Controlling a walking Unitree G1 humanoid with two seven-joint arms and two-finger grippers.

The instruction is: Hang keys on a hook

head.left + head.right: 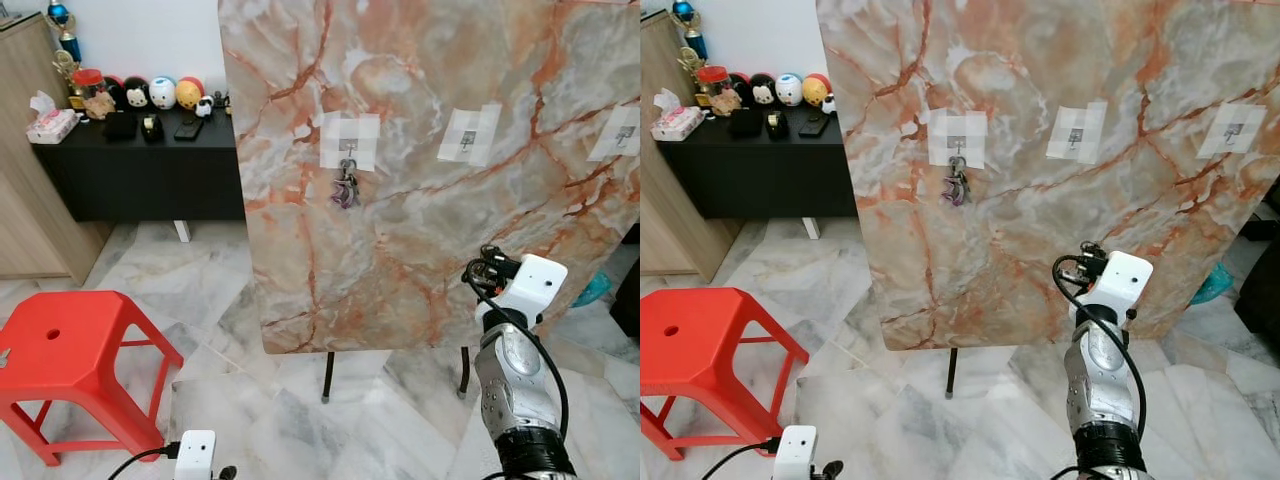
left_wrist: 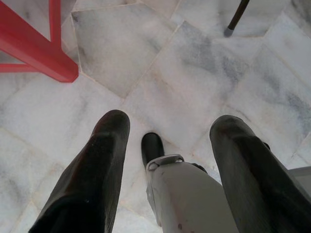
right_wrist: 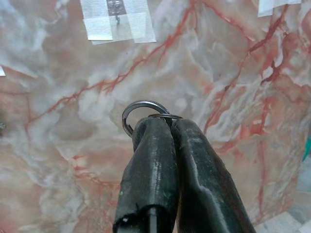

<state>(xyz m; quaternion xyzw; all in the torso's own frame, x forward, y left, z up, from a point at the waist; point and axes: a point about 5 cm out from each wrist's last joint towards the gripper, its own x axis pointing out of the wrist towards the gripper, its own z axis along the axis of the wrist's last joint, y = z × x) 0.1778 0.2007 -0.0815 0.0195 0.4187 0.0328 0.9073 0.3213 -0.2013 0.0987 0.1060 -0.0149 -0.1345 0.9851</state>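
Right gripper pinched tight on key ring, below taped hook. Keys themselves hidden, probably dangling behind. Best lifted slowly, loop kept level, then threaded over.

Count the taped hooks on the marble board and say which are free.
3. The left taped hook already carries a bunch of keys. The middle taped hook and the right taped hook look free. The right tool, below the middle one, pinches a silver key ring.

Bright even indoor light, soft shadows, sharp head views, close black fingers slightly soft
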